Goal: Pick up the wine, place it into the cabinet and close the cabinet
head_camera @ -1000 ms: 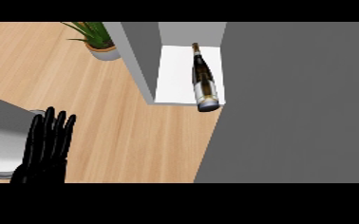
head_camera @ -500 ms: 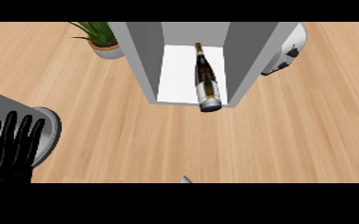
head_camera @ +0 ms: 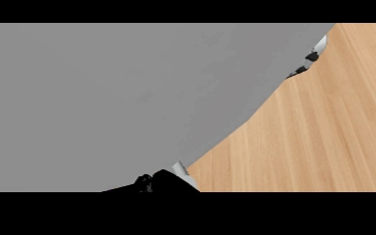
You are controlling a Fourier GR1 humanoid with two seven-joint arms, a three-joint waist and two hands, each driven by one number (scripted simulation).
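A flat grey surface (head_camera: 132, 99) fills the left and middle of the head view and hides the cabinet and the wine bottle. I cannot tell whether it is the cabinet door or a forearm close to the camera. At the lower edge a black part with a white piece, seemingly my left hand (head_camera: 158, 183), pokes out under the grey. A small black and white bit, perhaps the appliance beside the cabinet, shows at the grey surface's upper right edge.
Bare wooden counter (head_camera: 308, 139) shows at the right and lower right, beside the grey surface's slanted edge.
The open cabinet with the lying wine bottle, the plant and my left hand at the lower left are gone from view. Grey now covers most of the picture.
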